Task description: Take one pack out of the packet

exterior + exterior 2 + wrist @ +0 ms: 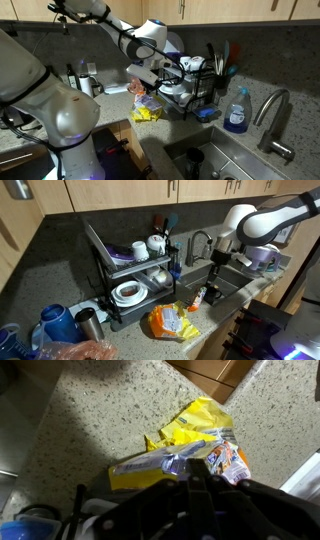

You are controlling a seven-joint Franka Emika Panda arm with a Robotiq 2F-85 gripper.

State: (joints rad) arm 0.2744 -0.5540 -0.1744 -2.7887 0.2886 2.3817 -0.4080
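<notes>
A crumpled yellow packet [190,422] lies open on the speckled counter, also seen in both exterior views [147,113] [170,326]. A small orange and white pack [226,460] hangs in the air, right against my fingertips, next to some silver foil. My gripper [196,472] is just above the packet with its fingers together, and appears shut on the small pack. In an exterior view the small pack [196,299] hangs at the gripper's tip [203,288] a little above the counter, beside the packet. My gripper [150,86] hovers over the packet in front of the dish rack.
A black dish rack [100,255] [196,90] with plates, bowls and mugs stands behind the packet. A sink [215,160] with a faucet [272,108] and a blue soap bottle [236,112] lies beside it. The counter edge is close to the packet.
</notes>
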